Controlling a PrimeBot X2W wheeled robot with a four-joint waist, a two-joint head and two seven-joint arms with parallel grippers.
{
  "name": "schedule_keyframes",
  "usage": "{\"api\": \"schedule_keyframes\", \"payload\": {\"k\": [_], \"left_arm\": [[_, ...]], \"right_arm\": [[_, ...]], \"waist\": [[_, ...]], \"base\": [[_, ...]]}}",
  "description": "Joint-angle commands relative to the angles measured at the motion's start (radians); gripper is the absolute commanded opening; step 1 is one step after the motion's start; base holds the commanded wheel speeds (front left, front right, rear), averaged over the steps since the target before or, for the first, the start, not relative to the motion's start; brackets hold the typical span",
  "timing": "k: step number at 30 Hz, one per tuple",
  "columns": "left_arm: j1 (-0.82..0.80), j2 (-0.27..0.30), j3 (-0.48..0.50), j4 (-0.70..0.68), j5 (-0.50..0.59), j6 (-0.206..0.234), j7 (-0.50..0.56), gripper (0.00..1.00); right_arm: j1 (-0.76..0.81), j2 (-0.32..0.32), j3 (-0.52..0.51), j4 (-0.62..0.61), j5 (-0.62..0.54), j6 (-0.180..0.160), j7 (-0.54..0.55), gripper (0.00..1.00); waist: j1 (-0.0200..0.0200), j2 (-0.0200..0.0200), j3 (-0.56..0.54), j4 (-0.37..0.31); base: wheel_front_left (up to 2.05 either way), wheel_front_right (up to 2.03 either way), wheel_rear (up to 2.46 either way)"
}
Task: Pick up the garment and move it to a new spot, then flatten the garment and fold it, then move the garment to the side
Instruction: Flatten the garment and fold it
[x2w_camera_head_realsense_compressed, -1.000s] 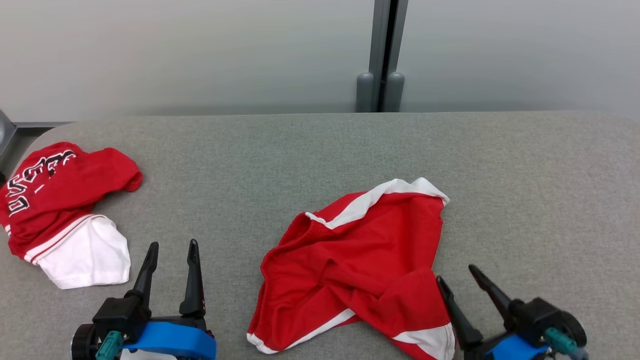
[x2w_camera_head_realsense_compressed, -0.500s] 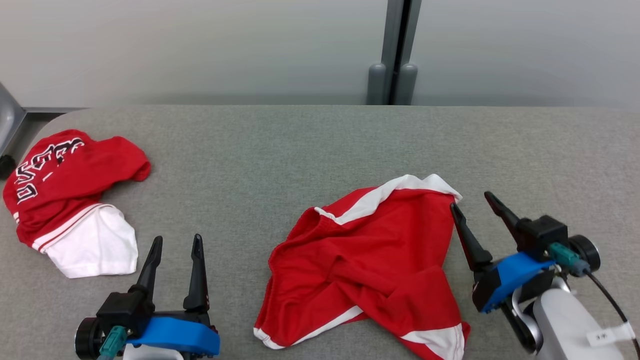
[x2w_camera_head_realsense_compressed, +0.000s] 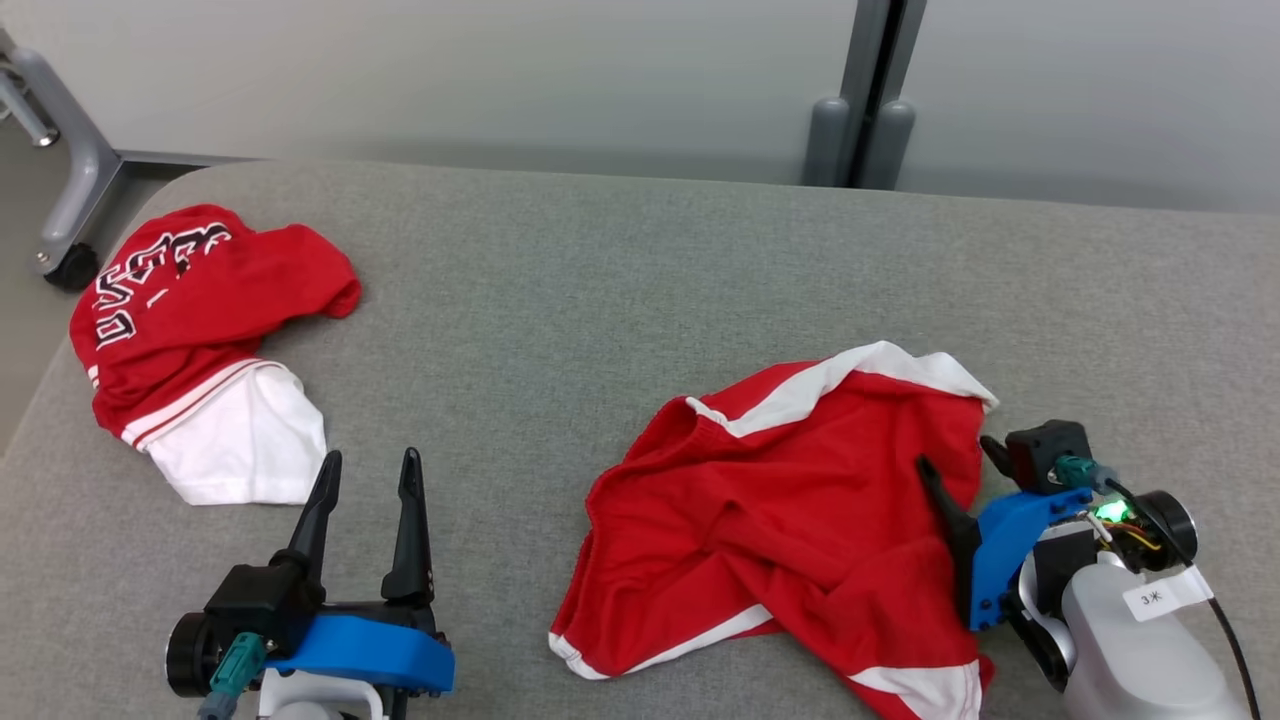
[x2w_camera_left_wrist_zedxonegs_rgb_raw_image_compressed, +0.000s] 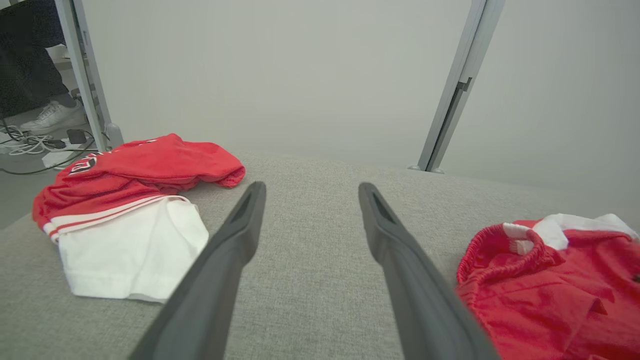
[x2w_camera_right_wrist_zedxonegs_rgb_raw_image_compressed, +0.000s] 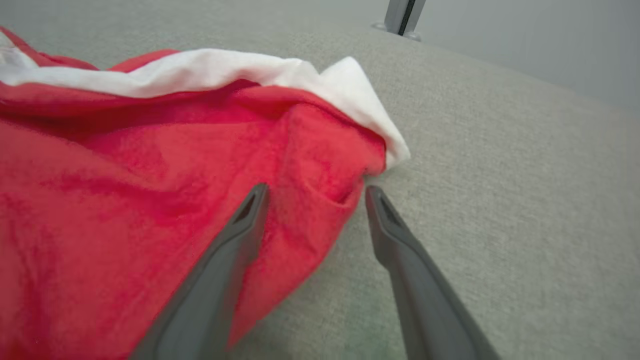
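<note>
Shorts (x2w_camera_head_realsense_compressed: 790, 530) lie crumpled — lettering (x2w_camera_head_realsense_compressed: 155, 280) on jersey (x2w_camera_head_realsense_compressed: 275, 280) illegible.

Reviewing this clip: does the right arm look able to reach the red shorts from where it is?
Probably yes: the right gripper is open and its fingers straddle the right-hand edge of the red shorts, one over fabric, one over the grey table. Nothing lies between.

The garment (x2w_camera_head_realsense_compressed: 790, 520) is lying on the table (x2w_camera_head_realsense_compressed: 600, 300), right of centre; a second garment (x2w_camera_head_realsense_compressed: 190, 330) is lying at the table's far left, well apart from it; the left gripper (x2w_camera_head_realsense_compressed: 370, 460) is sitting near the front edge between the two, nearer the second garment; the right gripper (x2w_camera_head_realsense_compressed: 952, 452) is straddling the garment's right edge, one finger over cloth, one over table; a post (x2w_camera_head_realsense_compressed: 865, 100) is standing behind the table.
</note>
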Motion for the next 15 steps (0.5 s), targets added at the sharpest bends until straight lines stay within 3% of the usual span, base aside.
{"api": "schedule_keyframes", "payload": {"k": [1,3,4,5,6,15], "left_arm": [[-0.014,-0.001,-0.001,-0.001,0.0,0.002,-0.004,1.0],[-0.016,-0.001,-0.008,0.0,-0.005,0.004,-0.004,1.0],[-0.018,-0.001,-0.011,0.001,-0.007,0.005,-0.005,1.0],[-0.021,-0.001,-0.013,0.002,-0.007,0.006,-0.005,1.0],[-0.024,-0.001,-0.015,0.003,-0.008,0.006,-0.005,1.0],[-0.042,-0.001,-0.027,0.005,-0.018,0.01,-0.005,1.0]], "right_arm": [[-0.019,0.004,0.003,0.013,0.002,0.0,0.001,1.0],[-0.037,0.012,0.011,0.054,0.014,0.0,0.016,1.0],[-0.046,0.012,0.016,0.074,0.018,0.0,0.025,0.81],[-0.056,0.012,0.023,0.091,0.022,0.0,0.03,0.44],[-0.067,0.012,0.03,0.107,0.026,0.0,0.033,0.0],[-0.264,-0.012,0.021,0.151,0.051,0.0,-0.048,0.0]], "waist": [[0.0,0.0,0.006,0.007],[0.0,0.0,0.009,0.014],[0.0,0.0,0.01,0.018],[0.0,0.0,0.01,0.021],[0.0,0.0,0.01,0.025],[0.0,0.0,0.02,0.051]], "base": [[0.0,0.0,0.0],[0.0,0.0,0.0],[0.0,0.0,0.0],[0.0,0.0,0.0],[0.0,0.0,0.0],[0.0,0.0,0.0]]}}
